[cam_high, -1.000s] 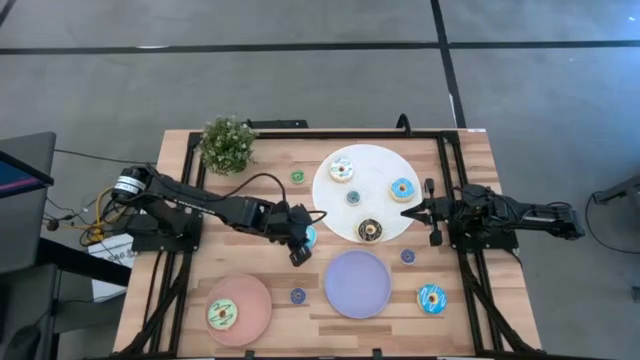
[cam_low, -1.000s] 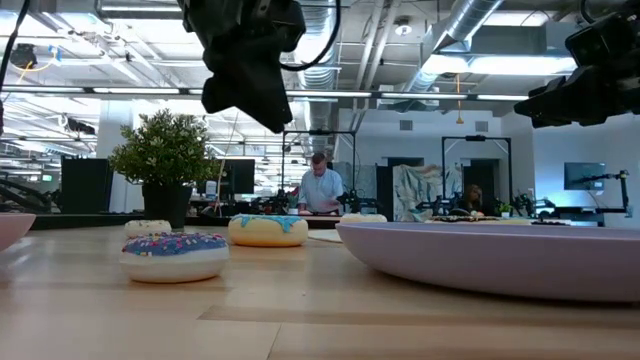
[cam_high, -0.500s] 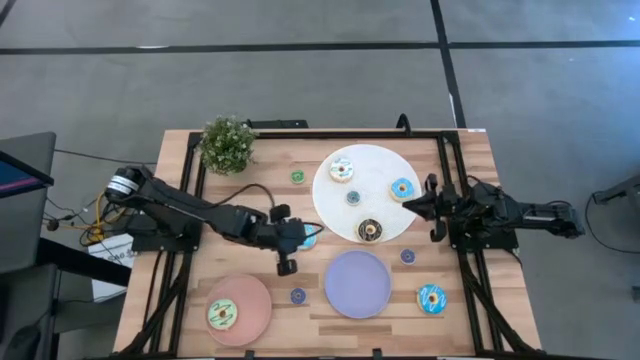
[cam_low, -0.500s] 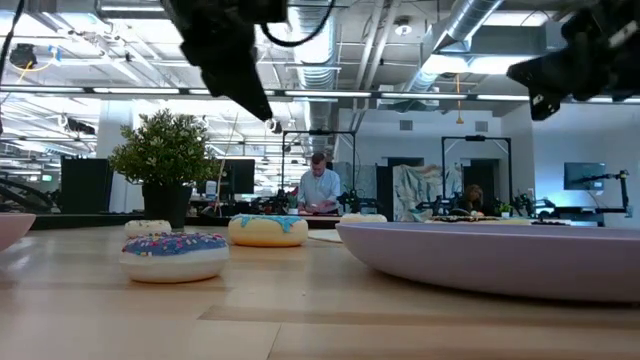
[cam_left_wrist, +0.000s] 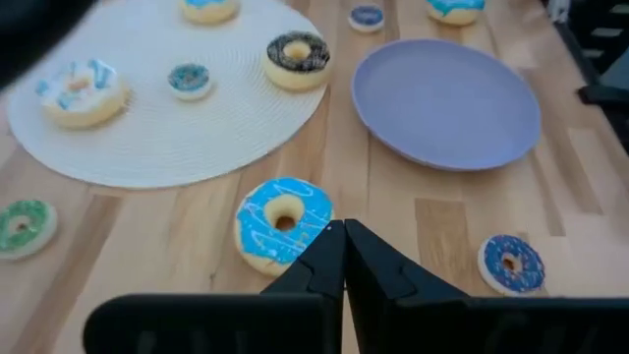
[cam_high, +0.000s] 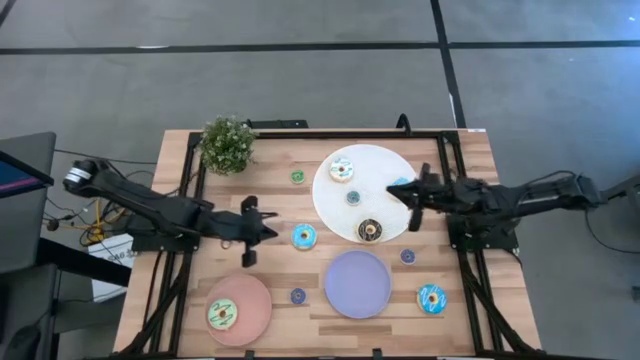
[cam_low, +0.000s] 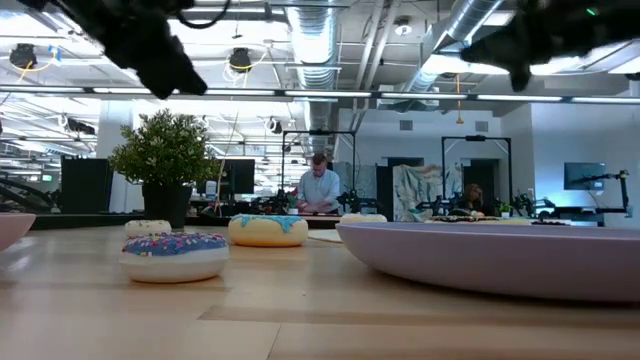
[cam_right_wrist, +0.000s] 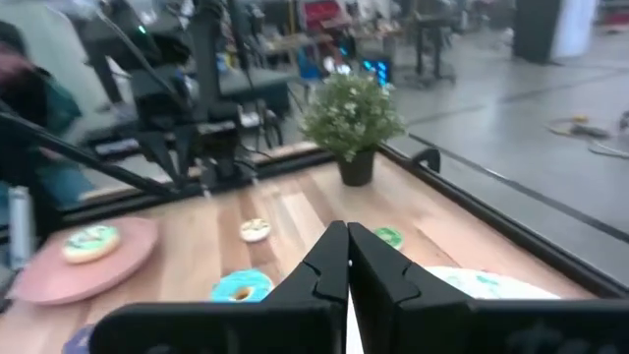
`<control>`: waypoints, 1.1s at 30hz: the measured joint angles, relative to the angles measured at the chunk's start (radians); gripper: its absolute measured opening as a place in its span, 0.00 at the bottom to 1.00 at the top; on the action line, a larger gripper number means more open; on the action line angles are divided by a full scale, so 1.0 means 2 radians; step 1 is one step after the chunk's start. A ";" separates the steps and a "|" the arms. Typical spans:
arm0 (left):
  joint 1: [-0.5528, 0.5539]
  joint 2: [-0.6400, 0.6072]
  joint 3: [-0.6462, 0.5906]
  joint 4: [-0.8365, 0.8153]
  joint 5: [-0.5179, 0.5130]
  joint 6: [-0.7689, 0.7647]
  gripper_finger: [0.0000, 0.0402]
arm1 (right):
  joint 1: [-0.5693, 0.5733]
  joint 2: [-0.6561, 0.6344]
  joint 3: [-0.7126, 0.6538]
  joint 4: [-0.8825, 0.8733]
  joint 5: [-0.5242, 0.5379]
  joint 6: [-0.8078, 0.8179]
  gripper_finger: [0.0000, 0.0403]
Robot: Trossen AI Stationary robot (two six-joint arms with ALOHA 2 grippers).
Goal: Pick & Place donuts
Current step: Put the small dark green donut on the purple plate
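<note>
wooden table [cam_high: 250,180] | 3 round plates: white [cam_high: 385,175], purple [cam_high: 357,284], pink [cam_high: 255,300] | donuts [cam_high: 304,236]: 11 counted, 3 on white plate at 1 o'clock, a fourth hidden under right gripper [cam_high: 409,195] | left gripper [cam_high: 262,228] at 9 o'clock | both fingers pressed together, empty

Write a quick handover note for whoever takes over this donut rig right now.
Left gripper: shut, empty, beside the blue-iced donut lying on bare table.
Right gripper: shut, empty, over the white mat.
Done: on the mat, a white-iced donut, a chocolate donut, a tiny teal donut; a green-iced donut on the pink plate.
Left: purple plate holds nothing; other donuts sit loose on the table.
</note>
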 joint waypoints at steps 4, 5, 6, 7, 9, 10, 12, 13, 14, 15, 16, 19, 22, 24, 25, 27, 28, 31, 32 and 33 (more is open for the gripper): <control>0.000 -0.053 -0.021 0.000 0.000 0.035 0.00 | -0.003 0.113 0.087 -0.051 0.020 0.019 0.00; 0.000 -0.063 -0.023 -0.001 0.000 0.046 0.00 | -0.006 0.141 0.111 -0.074 0.027 0.034 0.00; 0.000 -0.073 -0.025 -0.001 0.000 0.058 0.00 | -0.010 0.166 0.136 -0.101 0.031 0.049 0.00; 0.000 -0.081 -0.028 0.001 0.001 0.068 0.00 | -0.016 0.191 0.163 -0.126 0.034 0.064 0.00; 0.000 -0.096 -0.030 -0.002 0.003 0.081 0.00 | -0.029 0.237 0.218 -0.186 0.034 0.094 0.00; 0.000 -0.100 -0.030 -0.002 0.004 0.085 0.00 | -0.036 0.260 0.244 -0.219 0.034 0.108 0.00; 0.000 -0.108 -0.030 -0.009 0.005 0.100 0.00 | -0.052 0.305 0.293 -0.273 0.037 0.132 0.00; 0.000 -0.110 -0.030 -0.013 0.011 0.106 0.00 | -0.061 0.326 0.316 -0.299 0.038 0.143 0.00; 0.000 -0.111 -0.030 -0.015 0.021 0.108 0.00 | -0.070 0.344 0.338 -0.324 0.038 0.151 0.00; 0.001 -0.112 -0.030 -0.022 0.033 0.108 0.00 | -0.081 0.362 0.359 -0.349 0.038 0.162 0.00; 0.000 -0.112 -0.030 -0.028 0.045 0.108 0.00 | -0.092 0.381 0.379 -0.371 0.038 0.176 0.00; 0.000 -0.111 -0.030 -0.050 0.068 0.107 0.00 | -0.128 0.428 0.427 -0.429 0.037 0.212 0.00; 0.000 -0.111 -0.030 -0.058 0.069 0.105 0.00 | -0.165 0.466 0.459 -0.457 0.007 0.228 0.00; 0.001 -0.112 -0.030 -0.057 0.067 0.104 0.00 | -0.190 0.489 0.468 -0.457 -0.032 0.228 0.02; 0.001 -0.112 -0.030 -0.055 0.063 0.104 0.00 | -0.200 0.499 0.471 -0.458 -0.048 0.228 0.04; 0.001 -0.112 -0.030 -0.054 0.046 0.099 0.00 | -0.217 0.515 0.474 -0.457 -0.075 0.227 0.08; 0.000 -0.112 -0.030 -0.053 0.037 0.093 0.00 | -0.225 0.522 0.474 -0.457 -0.081 0.225 0.11; 0.001 -0.112 -0.030 -0.051 0.010 0.069 0.00 | -0.243 0.542 0.475 -0.455 -0.086 0.222 0.19; 0.001 -0.112 -0.030 -0.051 0.001 0.065 0.00 | -0.250 0.548 0.475 -0.452 -0.086 0.216 0.22; 0.001 -0.112 -0.030 -0.051 -0.006 0.060 0.00 | -0.255 0.554 0.475 -0.449 -0.087 0.210 0.26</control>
